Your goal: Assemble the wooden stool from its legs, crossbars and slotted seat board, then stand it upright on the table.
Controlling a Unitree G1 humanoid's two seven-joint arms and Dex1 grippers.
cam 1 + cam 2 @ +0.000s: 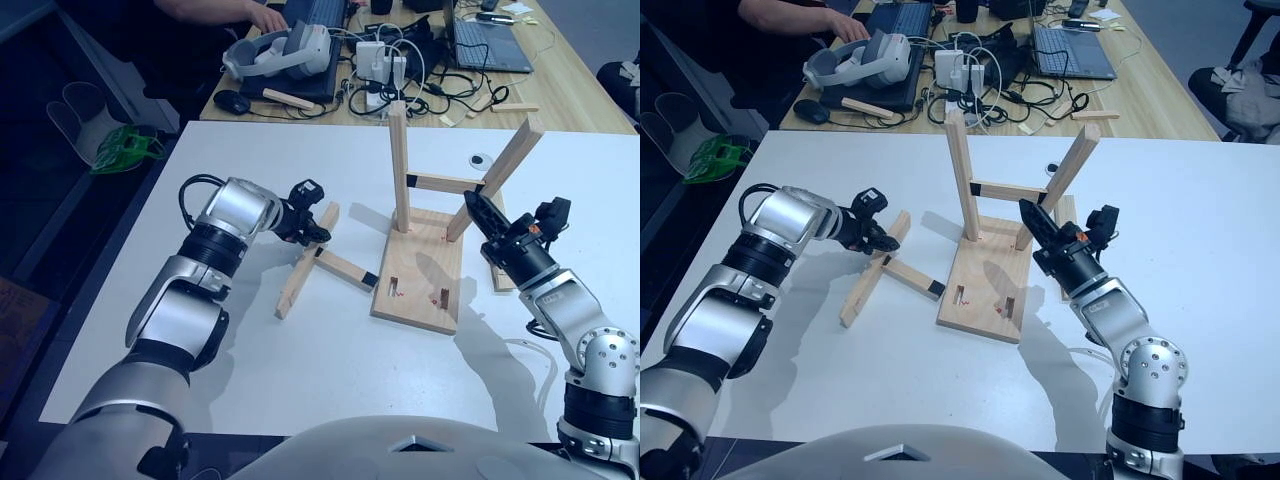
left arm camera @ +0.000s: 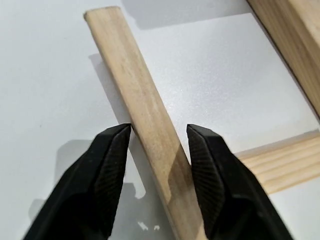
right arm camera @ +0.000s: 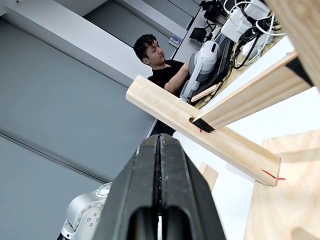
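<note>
The slotted seat board (image 1: 420, 270) lies flat on the white table. One leg (image 1: 399, 165) stands upright in it, and a second leg (image 1: 500, 175) leans outward. A crossbar (image 1: 445, 183) joins the two. A loose leg (image 1: 300, 275) with its crossbar (image 1: 345, 268) lies flat to the board's left. My left gripper (image 1: 318, 235) is open and straddles that loose leg (image 2: 145, 110) near its far end, with a finger (image 2: 112, 150) on either side. My right gripper (image 1: 472, 205) is shut on nothing, its tip (image 3: 160, 142) just beside the leaning leg (image 3: 200, 130) where the crossbar joins it.
Another wooden piece (image 1: 497, 275) lies under my right arm beside the board. A wooden desk behind the table carries laptops, a headset (image 1: 280, 52), a mouse and tangled cables. A small round mark (image 1: 481, 160) is on the table's far side. A green object (image 1: 125, 148) sits off the left edge.
</note>
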